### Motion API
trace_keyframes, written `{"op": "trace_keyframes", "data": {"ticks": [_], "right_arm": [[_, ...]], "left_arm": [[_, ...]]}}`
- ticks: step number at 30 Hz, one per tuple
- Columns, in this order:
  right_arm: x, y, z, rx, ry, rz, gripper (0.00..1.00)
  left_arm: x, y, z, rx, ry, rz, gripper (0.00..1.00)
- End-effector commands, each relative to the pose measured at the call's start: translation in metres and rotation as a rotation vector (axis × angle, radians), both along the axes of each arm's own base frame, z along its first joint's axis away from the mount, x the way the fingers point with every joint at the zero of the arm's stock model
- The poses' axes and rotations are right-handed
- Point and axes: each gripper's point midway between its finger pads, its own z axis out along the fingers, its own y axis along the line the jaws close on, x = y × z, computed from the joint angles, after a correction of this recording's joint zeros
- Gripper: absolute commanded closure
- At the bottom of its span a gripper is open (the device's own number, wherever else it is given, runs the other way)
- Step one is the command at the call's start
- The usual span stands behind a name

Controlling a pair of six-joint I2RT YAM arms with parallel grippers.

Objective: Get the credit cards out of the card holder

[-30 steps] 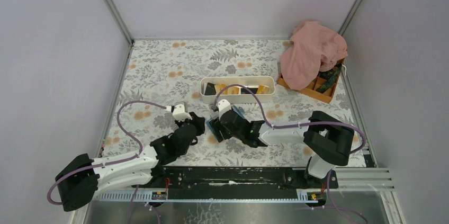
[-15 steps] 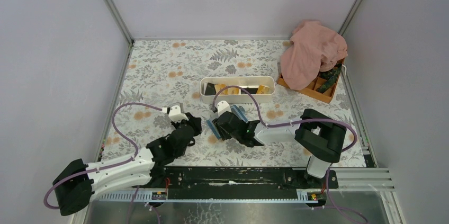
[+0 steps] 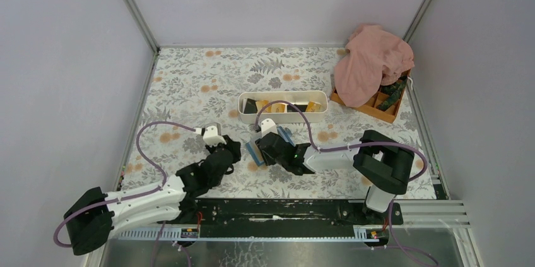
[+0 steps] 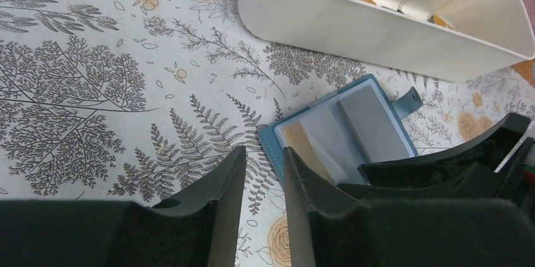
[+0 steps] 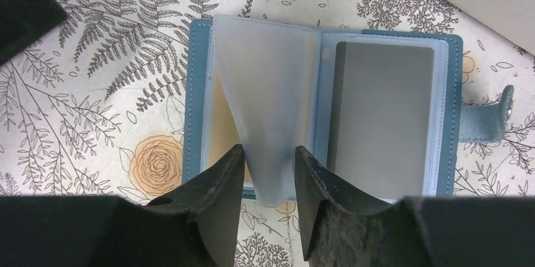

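Note:
The blue card holder [image 5: 196,90] lies open on the flowered table, its strap to the right. An orange-yellow credit card [image 5: 221,131] sits in its left pocket and a grey one [image 5: 385,115] in its right. My right gripper [image 5: 269,153] is over the holder's near edge, its fingers pressing both sides of a translucent sleeve page [image 5: 268,90] that curls up into a cone. In the top view it [image 3: 265,144] covers most of the holder [image 3: 253,151]. My left gripper [image 4: 264,153] hovers beside the holder's [image 4: 344,128] left edge, jaws a little apart with only table between them.
A long white tray [image 3: 284,116] holding yellow and black cards stands just behind the holder. At the back right an orange compartment box [image 3: 373,108] lies partly under a pink cloth [image 3: 372,62]. The left arm [image 3: 208,169] reaches in from the lower left.
My right gripper's jaws have narrowed from wide open onto the sleeve page and the arm has shifted slightly left. The left arm has hardly moved.

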Motion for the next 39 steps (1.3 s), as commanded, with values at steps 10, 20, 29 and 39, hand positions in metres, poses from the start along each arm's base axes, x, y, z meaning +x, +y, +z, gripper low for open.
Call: {"op": "trace_keyframes", "data": {"ticks": [10, 20, 29, 39], "right_arm": [[0.018, -0.01, 0.032, 0.077, -0.054, -0.123, 0.67], [0.031, -0.03, 0.036, 0.102, -0.042, -0.197, 0.54], [0.042, -0.056, 0.03, 0.054, -0.05, -0.26, 0.46], [0.049, -0.09, 0.055, 0.053, -0.129, -0.34, 0.44]], "left_arm": [[0.004, -0.034, -0.003, -0.021, 0.007, -0.112, 0.65], [0.008, -0.052, -0.003, -0.025, 0.015, -0.157, 0.65], [0.007, -0.059, -0.006, -0.024, 0.03, -0.183, 0.66], [0.007, -0.058, -0.006, -0.03, 0.029, -0.179, 0.66]]}}
